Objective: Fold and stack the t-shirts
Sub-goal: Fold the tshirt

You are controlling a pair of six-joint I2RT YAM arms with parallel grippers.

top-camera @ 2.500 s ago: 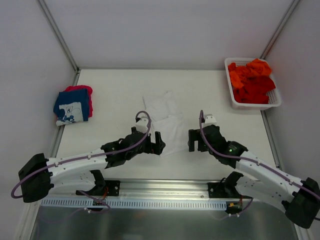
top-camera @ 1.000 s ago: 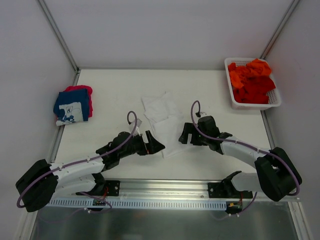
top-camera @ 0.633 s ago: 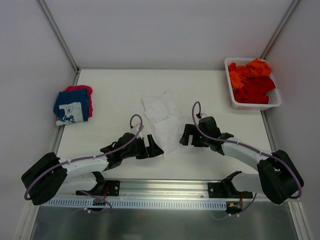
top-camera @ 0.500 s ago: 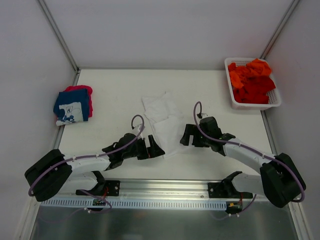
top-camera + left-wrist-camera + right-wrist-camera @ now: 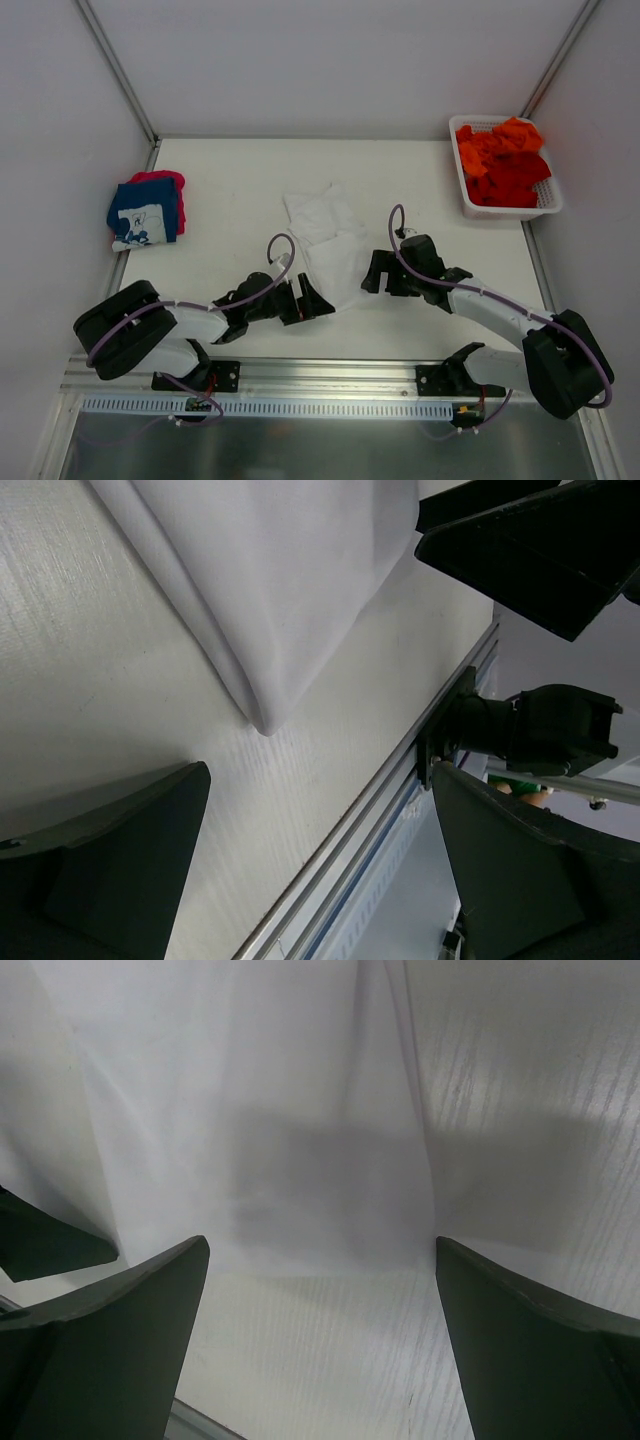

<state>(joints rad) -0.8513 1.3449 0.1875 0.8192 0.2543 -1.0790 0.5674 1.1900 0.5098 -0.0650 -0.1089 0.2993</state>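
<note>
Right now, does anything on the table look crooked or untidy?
Yes. The white t-shirt lies slanted to the edges of the table, with uneven, overlapping layers, not a neat rectangle. The left gripper and right gripper are open beside its near end, holding nothing.

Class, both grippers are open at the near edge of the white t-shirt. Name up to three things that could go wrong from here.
1. The left gripper is open, with the corner of the white t-shirt just ahead of its fingertips, not between them. Closing now would likely miss the cloth.
2. The right gripper straddles a creased edge. It may pinch only one layer, so the fold could drag unevenly.
3. The grippers sit close together and could bump.
</note>
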